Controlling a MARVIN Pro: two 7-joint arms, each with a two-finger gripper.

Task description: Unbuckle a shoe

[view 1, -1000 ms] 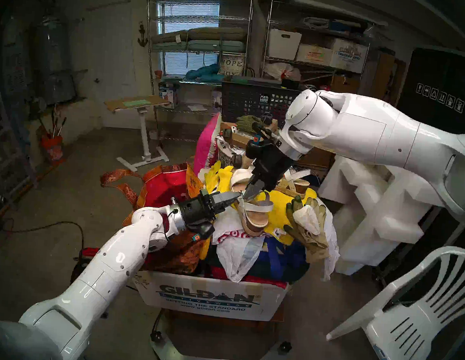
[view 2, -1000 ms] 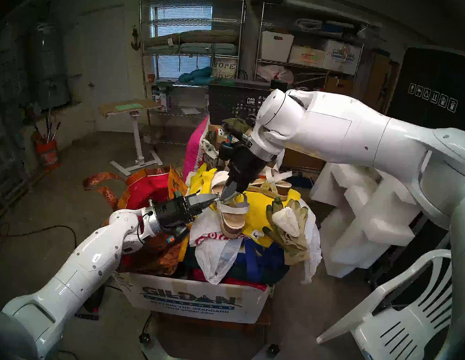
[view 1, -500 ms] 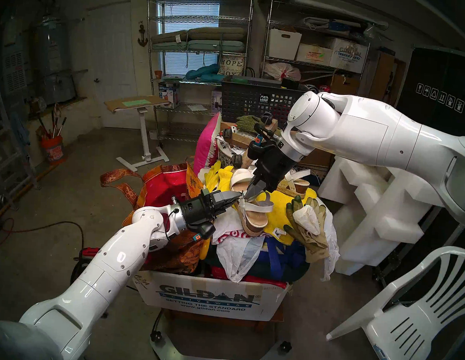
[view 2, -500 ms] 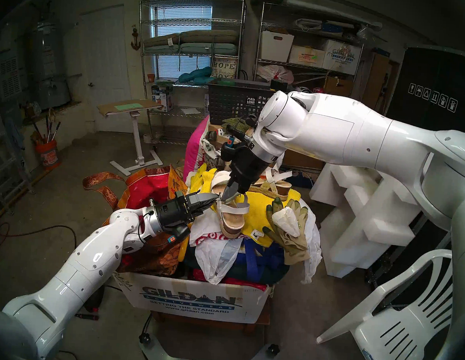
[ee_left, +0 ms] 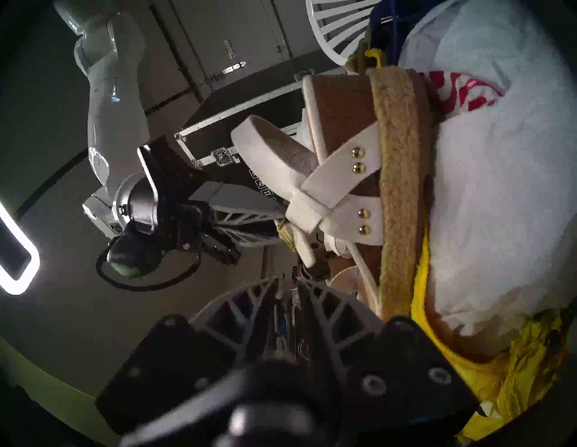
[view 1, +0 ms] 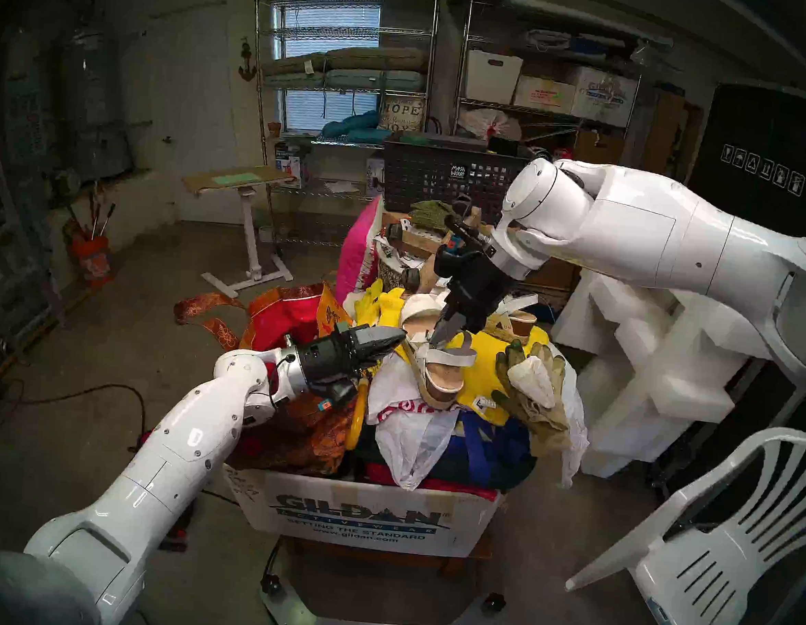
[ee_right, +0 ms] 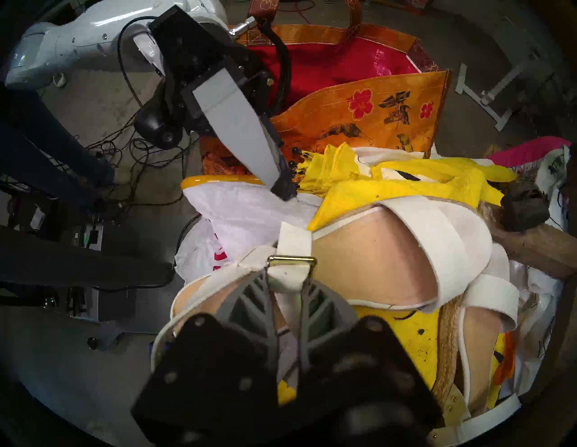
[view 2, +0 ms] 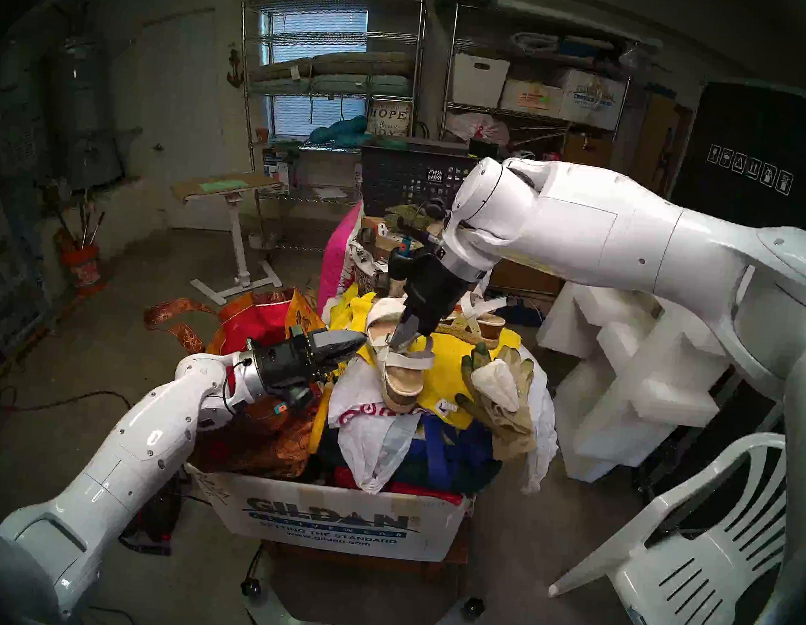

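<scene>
The sandal (view 1: pixel 435 369) sits upright on its sole atop the heaped box (view 1: pixel 363 516), toe away from the robot. The right gripper (ee_right: pixel 288 281) pinches the thin ankle strap (ee_right: pixel 288 274) just below the gold buckle (ee_right: pixel 292 259) — the strap end still threads through it, so unbuckling looks unfinished. The left gripper (view 1: pixel 397 340), at the strap 1 second ago, now sits just left of the sandal, fingers slightly parted and holding nothing.

Cluttered garage storeroom

A concrete floor (view 1: pixel 164 288) is seen; wire shelving (view 1: pixel 340 86) is set before a blinded window (view 1: pixel 330 28), a white plastic chair (view 1: pixel 728 542) is placed near right, foam blocks (view 1: pixel 664 361) are stacked behind.
</scene>
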